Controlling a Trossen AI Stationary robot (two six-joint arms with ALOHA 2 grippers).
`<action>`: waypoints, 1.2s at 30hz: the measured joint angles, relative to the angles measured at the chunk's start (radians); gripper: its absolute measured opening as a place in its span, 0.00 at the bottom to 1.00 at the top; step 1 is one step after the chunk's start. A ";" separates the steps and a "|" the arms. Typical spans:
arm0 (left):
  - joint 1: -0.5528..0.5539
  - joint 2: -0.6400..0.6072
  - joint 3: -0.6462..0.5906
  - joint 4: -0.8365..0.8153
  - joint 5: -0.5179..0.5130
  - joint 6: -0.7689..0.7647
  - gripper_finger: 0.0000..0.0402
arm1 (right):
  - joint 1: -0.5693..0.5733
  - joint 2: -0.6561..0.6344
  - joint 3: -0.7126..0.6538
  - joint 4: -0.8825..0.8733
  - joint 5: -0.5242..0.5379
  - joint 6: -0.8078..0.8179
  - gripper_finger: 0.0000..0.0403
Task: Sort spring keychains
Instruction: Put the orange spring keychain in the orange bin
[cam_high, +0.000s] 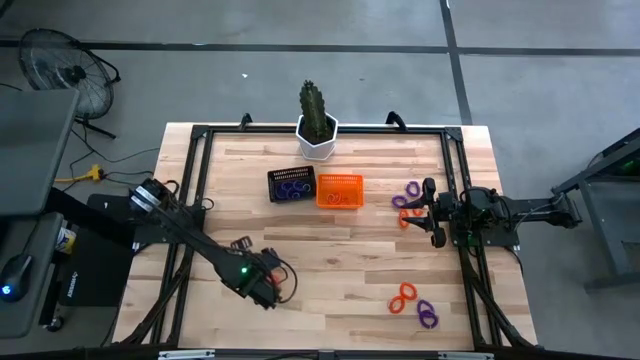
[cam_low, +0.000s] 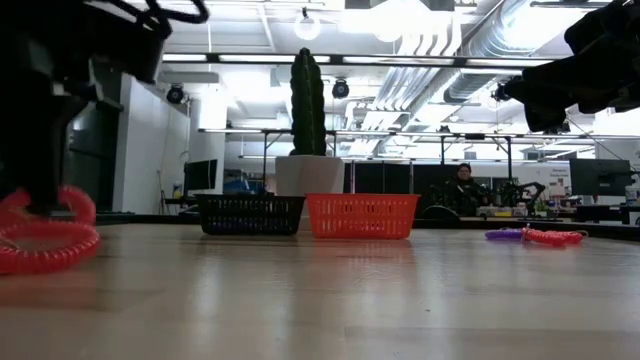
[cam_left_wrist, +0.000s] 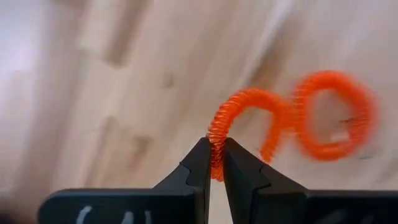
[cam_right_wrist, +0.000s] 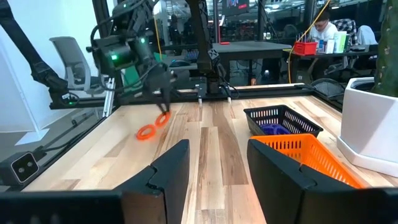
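My left gripper (cam_high: 268, 287) is at the table's near left and is shut on an orange spring keychain (cam_left_wrist: 249, 115). That keychain also shows in the right wrist view (cam_right_wrist: 155, 124) and in the low view (cam_low: 45, 238). My right gripper (cam_right_wrist: 217, 168) is open and hovers at the table's right side (cam_high: 432, 213), touching nothing. Purple and orange keychains (cam_high: 406, 194) lie beside it, and two more (cam_high: 414, 304) lie near the right front. The black basket (cam_high: 291, 184) holds purple keychains. The orange basket (cam_high: 339, 190) holds orange ones. My left gripper pinches the coil of the orange keychain's nearer loop (cam_left_wrist: 216, 146) between its two fingertips, coming from above and slanting down. The held loop stands raised under the fingers. The second loop (cam_left_wrist: 333, 115) trails off it and lies on the table (cam_right_wrist: 147, 132).
A potted cactus in a white pot (cam_high: 317, 125) stands at the far edge behind the baskets. Black frame rails (cam_high: 195, 180) run along the table's left and right sides. Bare wood (cam_high: 330, 260) lies between the two arms.
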 joint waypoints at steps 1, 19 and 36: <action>0.000 -0.009 0.009 -0.034 -0.016 -0.007 0.06 | 0.000 0.000 0.000 0.000 0.000 0.000 0.39; 0.146 -0.027 0.246 -0.117 -0.195 0.164 0.06 | 0.000 0.000 0.000 0.000 0.000 0.000 0.39; 0.546 -0.011 0.268 0.258 -0.068 0.451 0.06 | 0.000 0.000 0.000 0.000 0.000 0.000 0.39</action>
